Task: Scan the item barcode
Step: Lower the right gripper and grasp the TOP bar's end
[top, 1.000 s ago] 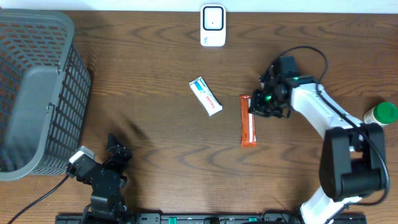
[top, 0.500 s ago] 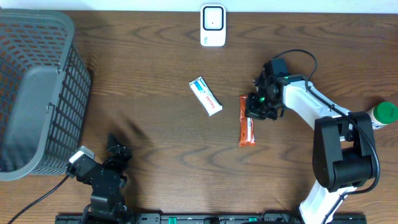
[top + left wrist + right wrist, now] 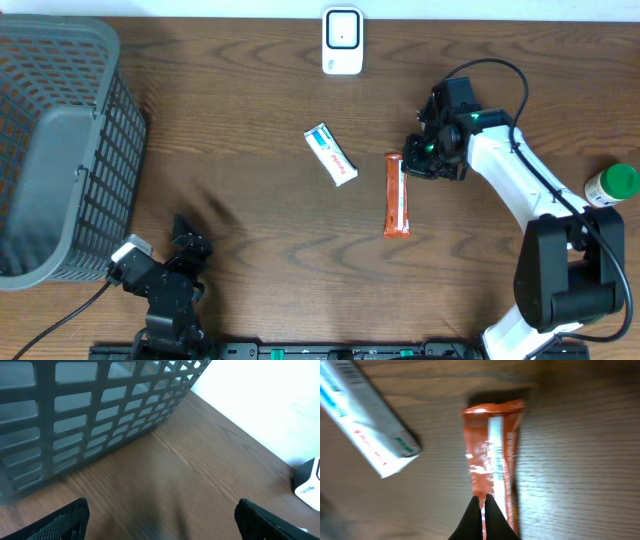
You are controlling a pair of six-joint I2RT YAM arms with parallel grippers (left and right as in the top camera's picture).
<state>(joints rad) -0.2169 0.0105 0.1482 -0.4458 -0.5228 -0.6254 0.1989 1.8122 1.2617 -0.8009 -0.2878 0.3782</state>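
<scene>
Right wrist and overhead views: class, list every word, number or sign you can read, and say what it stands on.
Only the red word on the box can be read, in the overhead view: roughly 'paradol'.
Box: blue and red print, and a barcode at one end; all blurred in the right wrist view.
Wrapper: print along its white stripe, blurred.
Scanner: any marking is too small to read.

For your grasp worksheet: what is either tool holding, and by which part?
The left tool is open and holds nothing. The right tool is shut, its tips over the bar. Whether it touches the bar cannot be told, but it holds nothing.
</scene>
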